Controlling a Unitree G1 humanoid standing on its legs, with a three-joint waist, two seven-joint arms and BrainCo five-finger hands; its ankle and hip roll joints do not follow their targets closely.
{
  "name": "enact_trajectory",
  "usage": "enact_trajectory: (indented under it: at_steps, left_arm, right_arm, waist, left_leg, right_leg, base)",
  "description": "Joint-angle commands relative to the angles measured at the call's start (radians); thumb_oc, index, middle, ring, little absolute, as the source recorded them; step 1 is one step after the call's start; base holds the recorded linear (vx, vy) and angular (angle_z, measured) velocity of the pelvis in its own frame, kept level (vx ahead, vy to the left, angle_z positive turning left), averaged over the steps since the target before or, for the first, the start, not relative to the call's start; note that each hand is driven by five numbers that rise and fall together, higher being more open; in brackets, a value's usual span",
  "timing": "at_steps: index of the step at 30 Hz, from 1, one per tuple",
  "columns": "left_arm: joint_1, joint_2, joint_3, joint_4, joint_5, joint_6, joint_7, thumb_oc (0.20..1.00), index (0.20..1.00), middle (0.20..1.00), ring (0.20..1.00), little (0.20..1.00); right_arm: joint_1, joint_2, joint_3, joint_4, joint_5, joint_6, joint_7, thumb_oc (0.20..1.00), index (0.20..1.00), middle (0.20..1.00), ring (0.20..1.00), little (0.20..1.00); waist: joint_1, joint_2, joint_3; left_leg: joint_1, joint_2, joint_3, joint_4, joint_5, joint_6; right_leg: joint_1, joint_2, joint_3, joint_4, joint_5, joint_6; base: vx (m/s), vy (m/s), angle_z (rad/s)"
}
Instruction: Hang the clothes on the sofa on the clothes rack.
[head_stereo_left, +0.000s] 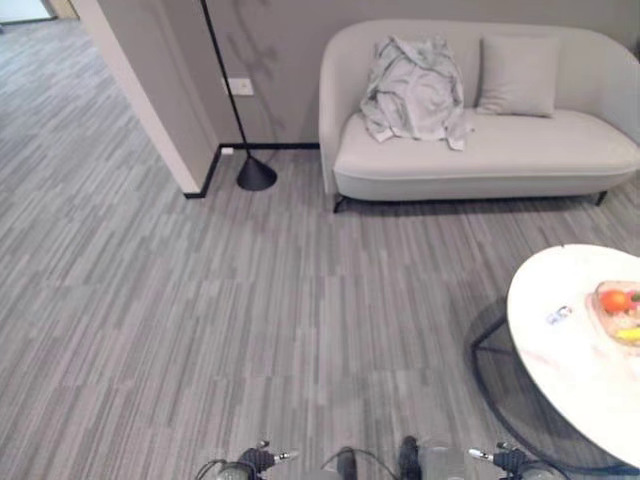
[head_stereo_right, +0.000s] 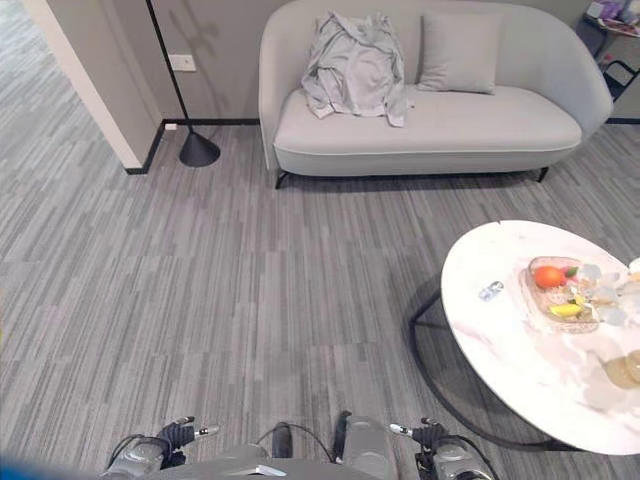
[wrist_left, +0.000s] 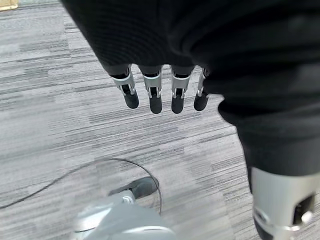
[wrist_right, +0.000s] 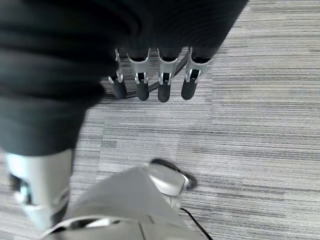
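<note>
The room has a grey striped carpet floor (head_stereo_left: 200, 300), a pale grey sofa (head_stereo_left: 500, 150) against the far wall, a black floor lamp (head_stereo_left: 255, 175) to its left and a wall corner (head_stereo_left: 150, 100) beyond that. A round white marble table (head_stereo_right: 520, 350) stands to the right, carrying a fruit tray (head_stereo_right: 562, 292).

Task status: not started. The grey garment (head_stereo_left: 415, 90) lies crumpled over the sofa's left backrest and seat, beside a cushion (head_stereo_left: 518, 75). No clothes rack is visible.

The left hand (wrist_left: 155, 92) hangs over the carpet, fingers straight and relaxed, holding nothing. The right hand (wrist_right: 150, 82) hangs likewise, fingers extended side by side, empty.

Clearance: the carpet between the robot and the sofa is open. The table edge projects on the right; a straight or slightly leftward approach appears to avoid it. The lamp base sits near the sofa's left end and limits the margin there.
</note>
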Motion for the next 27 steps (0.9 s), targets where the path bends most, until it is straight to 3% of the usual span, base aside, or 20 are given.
enact_trajectory:
  at_steps: [1,3,7,8,9,10,11,12,15,18,19,20,22,24,25,26,27]
  left_arm:
    - [-0.025,0.017,0.006,0.028,-0.015,-0.02,0.017,1.0,1.0,1.0,1.0,1.0]
    - [-0.029,0.013,0.023,0.038,-0.021,-0.023,0.02,1.0,1.0,1.0,1.0,1.0]
    - [-0.028,0.012,0.025,0.049,0.0,-0.024,0.016,1.0,1.0,1.0,1.0,1.0]
    - [-0.016,0.015,0.03,0.06,0.02,-0.023,0.018,1.0,1.0,1.0,1.0,1.0]
    - [-0.008,0.014,0.033,0.066,0.031,-0.023,0.021,1.0,1.0,1.0,1.0,1.0]
    - [-0.008,0.014,0.033,0.066,0.031,-0.023,0.021,1.0,1.0,1.0,1.0,1.0]
    - [-0.005,0.013,0.035,0.067,0.033,-0.024,0.024,1.0,1.0,1.0,1.0,1.0]
    - [0.007,0.016,0.047,0.063,0.021,-0.021,0.023,1.0,1.0,1.0,1.0,1.0]
    - [0.02,0.024,0.063,0.055,-0.011,-0.023,0.016,1.0,1.0,1.0,1.0,1.0]
    - [0.024,0.036,0.066,0.038,-0.043,-0.03,0.013,1.0,1.0,1.0,1.0,1.0]
    - [0.024,0.037,0.066,0.038,-0.043,-0.03,0.013,1.0,1.0,1.0,1.0,1.0]
    - [0.015,0.038,0.063,0.028,-0.059,-0.034,0.012,1.0,1.0,1.0,1.0,1.0]
    - [0.007,0.027,0.057,0.027,-0.067,-0.034,0.017,1.0,1.0,1.0,1.0,1.0]
    - [0.005,0.016,0.053,0.028,-0.065,-0.031,0.025,1.0,1.0,1.0,1.0,1.0]
    - [0.005,0.016,0.053,0.028,-0.065,-0.031,0.025,1.0,1.0,1.0,1.0,1.0]
    - [0.005,0.008,0.05,0.034,-0.057,-0.025,0.03,1.0,1.0,1.0,1.0,1.0]
    - [0.005,0.008,0.05,0.034,-0.057,-0.025,0.03,1.0,1.0,1.0,1.0,1.0]
  right_arm:
    - [-0.011,-0.016,0.004,-0.005,0.022,-0.015,-0.006,1.0,1.0,1.0,1.0,1.0]
    - [-0.01,-0.008,0.003,0.0,0.017,-0.01,-0.008,1.0,1.0,1.0,1.0,1.0]
    - [-0.003,-0.005,0.002,0.003,0.006,-0.006,-0.009,1.0,1.0,1.0,1.0,1.0]
    - [0.011,-0.003,0.004,0.006,-0.001,-0.005,-0.007,1.0,1.0,1.0,1.0,1.0]
    - [0.014,-0.006,0.014,0.008,-0.007,-0.006,-0.004,1.0,1.0,1.0,1.0,1.0]
    - [0.014,-0.006,0.014,0.008,-0.007,-0.006,-0.004,1.0,1.0,1.0,1.0,1.0]
    - [0.017,-0.01,0.018,0.008,-0.01,-0.011,-0.005,1.0,1.0,1.0,1.0,1.0]
    - [0.019,-0.01,0.023,0.01,-0.003,-0.012,-0.005,1.0,1.0,1.0,1.0,1.0]
    - [0.02,-0.015,0.011,0.002,0.028,-0.023,-0.007,1.0,1.0,1.0,1.0,1.0]
    - [0.024,-0.031,0.006,0.003,0.039,-0.03,-0.006,1.0,1.0,1.0,1.0,1.0]
    - [0.024,-0.03,0.006,0.003,0.039,-0.03,-0.006,1.0,1.0,1.0,1.0,1.0]
    - [0.014,-0.036,0.003,0.001,0.057,-0.03,-0.008,1.0,1.0,1.0,1.0,1.0]
    - [0.002,-0.04,0.005,-0.004,0.067,-0.032,-0.011,1.0,1.0,1.0,1.0,1.0]
    - [-0.01,-0.041,0.013,-0.011,0.071,-0.037,-0.016,1.0,1.0,1.0,1.0,1.0]
    - [-0.01,-0.041,0.013,-0.011,0.071,-0.037,-0.016,1.0,1.0,1.0,1.0,1.0]
    - [-0.02,-0.04,0.023,-0.014,0.074,-0.042,-0.023,1.0,1.0,1.0,1.0,1.0]
    - [-0.02,-0.04,0.023,-0.014,0.074,-0.042,-0.023,1.0,1.0,1.0,1.0,1.0]
  waist:
    - [-0.021,-0.009,0.012]
    - [-0.047,-0.01,0.012]
    - [-0.06,0.001,0.008]
    - [-0.066,-0.01,-0.01]
    - [-0.068,-0.013,-0.036]
    - [-0.068,-0.01,-0.037]
    - [-0.067,0.003,-0.051]
    - [-0.059,0.013,-0.069]
    - [-0.053,0.009,-0.081]
    - [-0.04,-0.02,-0.06]
    - [-0.042,-0.023,-0.061]
    - [-0.028,-0.038,-0.04]
    - [-0.007,-0.06,-0.018]
    - [0.011,-0.064,-0.005]
    - [0.011,-0.064,-0.005]
    - [0.03,-0.058,-0.004]
    - [0.03,-0.059,-0.002]
  left_leg:
    - [0.116,0.012,-0.112,0.045,-0.158,-0.048]
    - [0.173,0.023,-0.132,0.027,-0.186,-0.07]
    - [0.224,0.043,-0.132,0.001,-0.204,-0.084]
    - [0.257,0.051,-0.15,-0.001,-0.233,-0.092]
    - [0.271,0.09,-0.155,0.0,-0.232,-0.103]
    - [0.272,0.092,-0.156,-0.001,-0.233,-0.103]
    - [0.275,0.125,-0.148,0.028,-0.206,-0.122]
    - [0.241,0.165,-0.152,0.108,-0.116,-0.156]
    - [0.178,0.191,-0.147,0.289,0.034,-0.195]
    - [0.072,0.232,-0.059,0.5,0.11,-0.168]
    - [0.069,0.228,-0.06,0.499,0.114,-0.167]
    - [-0.007,0.243,-0.007,0.565,0.076,-0.134]
    - [-0.124,0.194,0.002,0.599,-0.012,-0.106]
    - [-0.202,0.144,0.003,0.523,-0.061,-0.101]
    - [-0.202,0.144,0.003,0.523,-0.061,-0.101]
    - [-0.251,0.103,-0.011,0.381,-0.042,-0.112]
    - [-0.248,0.102,-0.01,0.378,-0.04,-0.112]
  right_leg:
    - [0.056,0.011,0.004,-0.239,0.102,0.048]
    - [0.006,0.021,-0.028,-0.445,0.164,0.089]
    - [-0.029,0.027,-0.056,-0.455,0.166,0.105]
    - [-0.009,0.028,-0.075,-0.455,0.204,0.102]
    - [0.011,0.04,-0.095,-0.455,0.219,0.093]
    - [0.012,0.042,-0.097,-0.455,0.218,0.093]
    - [0.027,0.065,-0.111,-0.455,0.22,0.083]
    - [0.062,0.091,-0.123,-0.455,0.207,0.062]
    - [0.133,0.121,-0.138,-0.455,0.161,0.016]
    - [0.221,0.141,-0.127,-0.455,0.097,-0.044]
    - [0.219,0.136,-0.128,-0.455,0.098,-0.043]
    - [0.266,0.145,-0.095,-0.455,0.06,-0.059]
    - [0.309,0.136,-0.059,-0.455,0.029,-0.059]
    - [0.333,0.132,-0.044,-0.455,-0.004,-0.05]
    - [0.333,0.132,-0.044,-0.455,-0.004,-0.05]
    - [0.364,0.143,-0.037,-0.455,-0.033,-0.038]
    - [0.366,0.142,-0.037,-0.455,-0.034,-0.038]
  base:
    - [0.38,-0.088,-0.01]
    - [0.53,-0.11,0.1]
    - [0.34,-0.08,0.13]
    - [0.64,-0.247,0.18]
    - [0.65,-0.247,0.2]
    - [0.54,-0.24,0.29]
    - [0.51,-0.245,0.68]
    - [0.65,-0.308,0.63]
    - [0.47,-0.221,0.2]
    - [0.34,-0.171,-0.17]
    - [0.36,-0.171,-0.04]
    - [0.29,-0.124,0.06]
    - [0.34,-0.081,0.08]
    - [0.25,0.02,-0.26]
    - [0.32,0.073,-0.21]
    - [0.21,0.058,-0.19]
    - [0.39,0.101,-0.15]
